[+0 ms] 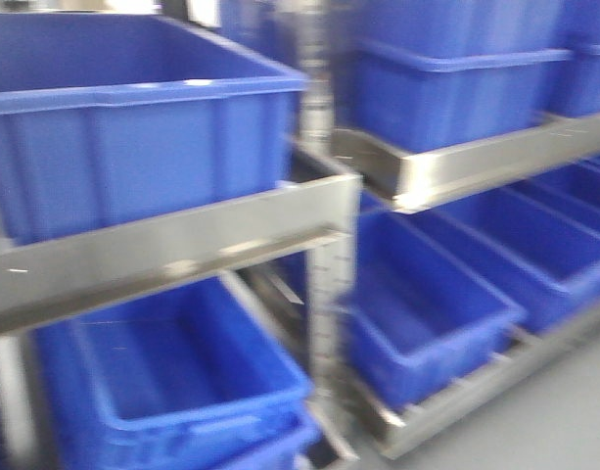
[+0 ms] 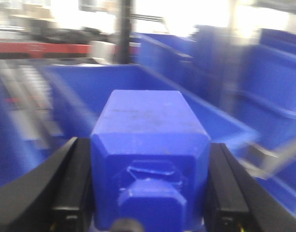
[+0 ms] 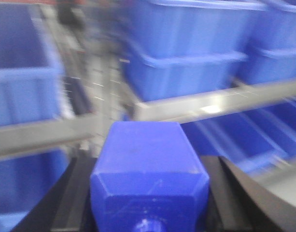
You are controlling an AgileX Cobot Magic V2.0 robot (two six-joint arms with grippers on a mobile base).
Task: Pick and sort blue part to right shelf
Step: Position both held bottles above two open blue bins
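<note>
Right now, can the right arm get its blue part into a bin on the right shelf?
Not yet, the robot is still moving. The right fingers hold the part; nothing stands between it and the open lower bin under the shelf rail. Blur hides the distance.

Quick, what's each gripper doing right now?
Left gripper: closed on a blue boxy plastic part.
Right gripper: closed on a second blue boxy plastic part.
</note>
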